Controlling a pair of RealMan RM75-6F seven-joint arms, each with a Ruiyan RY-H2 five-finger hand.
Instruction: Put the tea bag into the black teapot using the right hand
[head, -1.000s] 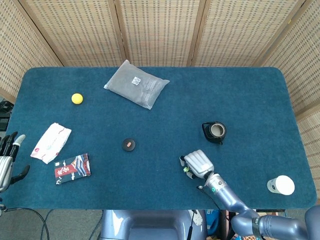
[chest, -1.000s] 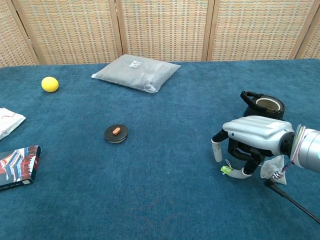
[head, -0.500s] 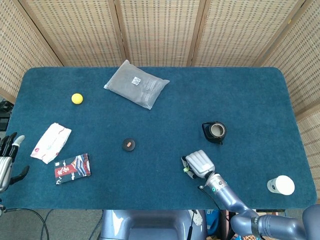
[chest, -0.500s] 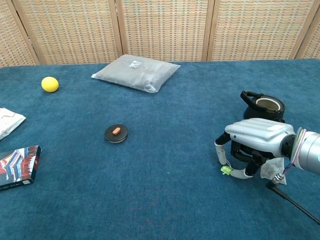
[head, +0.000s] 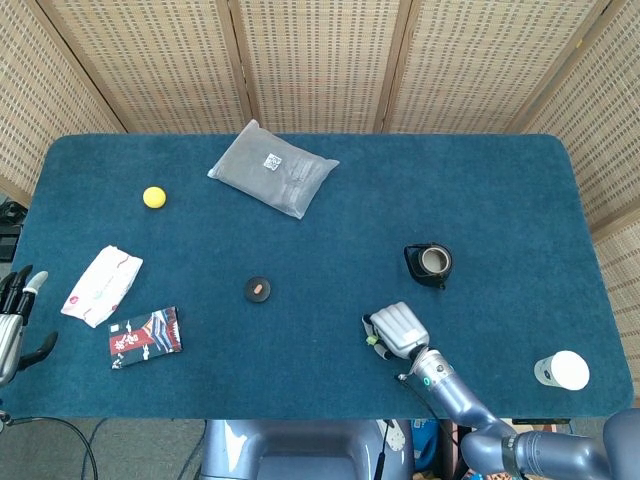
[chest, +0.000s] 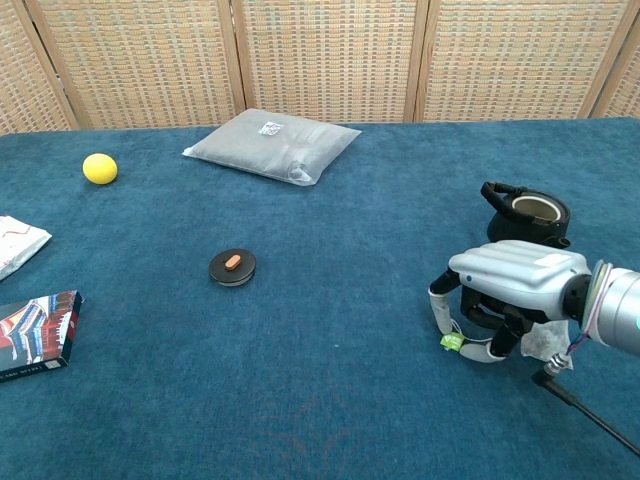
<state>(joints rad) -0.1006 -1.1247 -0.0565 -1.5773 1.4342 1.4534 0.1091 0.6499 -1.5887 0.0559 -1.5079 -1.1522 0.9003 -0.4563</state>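
Tea bag (chest: 545, 340) tucked under the right hand (chest: 505, 300), fingertips at its green tag (chest: 452, 341), ready for lifting toward the black teapot (chest: 526, 213).

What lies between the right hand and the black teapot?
Nothing: in the head view, only bare blue cloth separates the right hand from the black teapot.

You've got a deep blue tabletop (head: 500, 180), woven tan screens (head: 310, 60) behind. Teapot (head: 430, 263) is black, its lid (head: 258, 289) black with an orange knob. Tea bag (chest: 547, 340) is white, tag (chest: 451, 341) bright green. Your right robot hand (chest: 505, 290) is silver-grey with black. Ball (head: 153, 197) yellow, pouch (head: 272, 168) grey, cup (head: 563, 370) white, packet (head: 101, 285) white with red print, box (head: 145, 336) red, white and dark blue.
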